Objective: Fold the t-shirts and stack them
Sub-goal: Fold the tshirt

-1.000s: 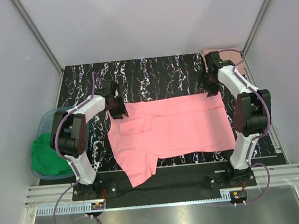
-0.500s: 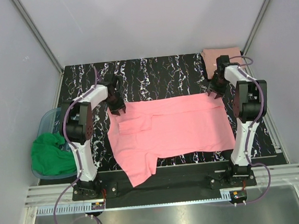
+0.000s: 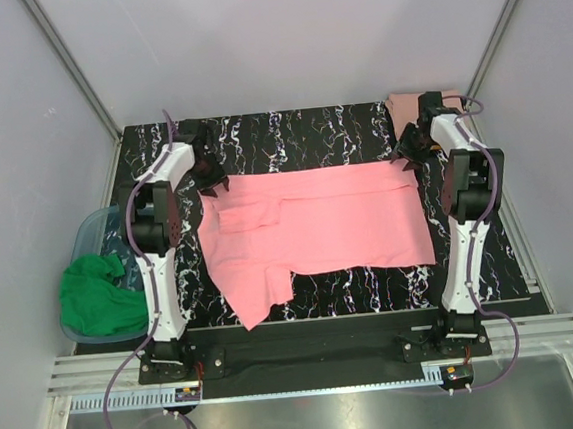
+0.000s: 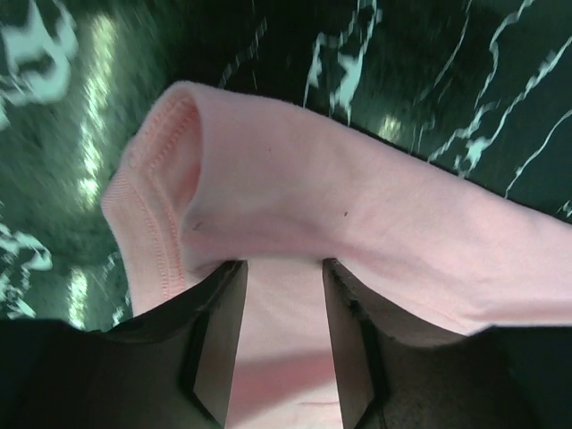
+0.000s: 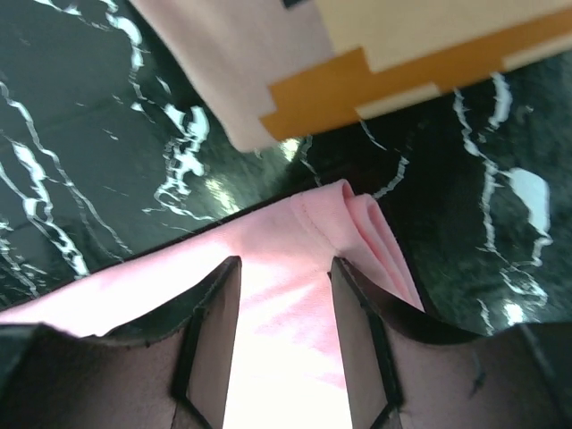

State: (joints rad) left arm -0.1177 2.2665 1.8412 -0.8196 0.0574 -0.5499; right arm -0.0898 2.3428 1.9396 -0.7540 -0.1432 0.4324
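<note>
The pink tee (image 3: 318,232) lies beneath open left gripper (image 4: 281,268) fingers; right gripper (image 5: 284,264) likewise.

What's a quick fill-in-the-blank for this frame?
1. The pink t-shirt lies spread on the ___ marbled table.
2. The left gripper and right gripper each sit open at a far ___ of it.
3. The folded salmon t-shirt sits at the table's far ___ corner.
4. The blue bin holds a ___ cloth.
Answers: black; corner; right; green.

Robotics lab test cell, plain pale panel walls (image 3: 282,44), aluminium corner post (image 3: 75,72), black marbled tabletop (image 3: 299,133), left arm (image 3: 158,236) and right arm (image 3: 467,209) bolted on, slotted aluminium rail (image 3: 90,377).
</note>
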